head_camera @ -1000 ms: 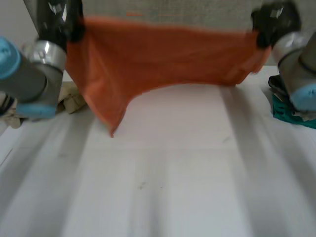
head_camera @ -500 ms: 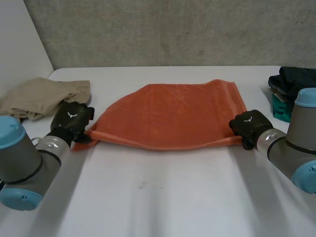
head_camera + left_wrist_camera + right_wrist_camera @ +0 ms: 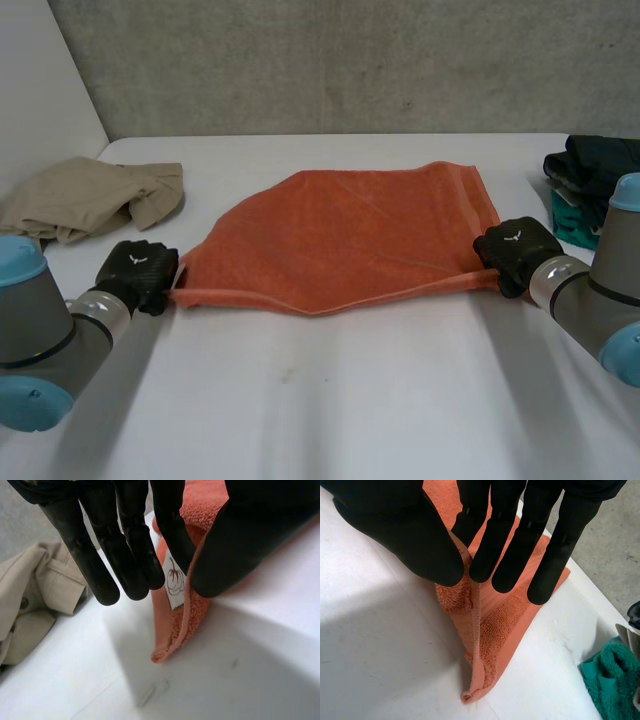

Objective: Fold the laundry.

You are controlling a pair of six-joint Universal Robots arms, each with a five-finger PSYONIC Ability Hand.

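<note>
An orange towel [image 3: 350, 240] lies spread out on the white table [image 3: 330, 400], its near edge held up by both hands. My left hand [image 3: 140, 275] is at the towel's near left corner. In the left wrist view the thumb and straight fingers [image 3: 125, 545] pinch the towel [image 3: 175, 625] by a white label. My right hand [image 3: 515, 250] holds the near right corner. In the right wrist view its thumb [image 3: 405, 535] and fingers pinch the doubled edge of the towel [image 3: 490, 645], which hangs down to the table.
A beige garment [image 3: 90, 195] lies crumpled at the back left, close beside my left hand [image 3: 30, 610]. Dark clothes [image 3: 590, 165] and a teal towel [image 3: 570, 215] are stacked at the right edge. A grey wall stands behind the table.
A second ago both hands held the towel up high and spread. They have brought it down onto the table, spread out, and the left hand has drawn its corner nearer to me.
</note>
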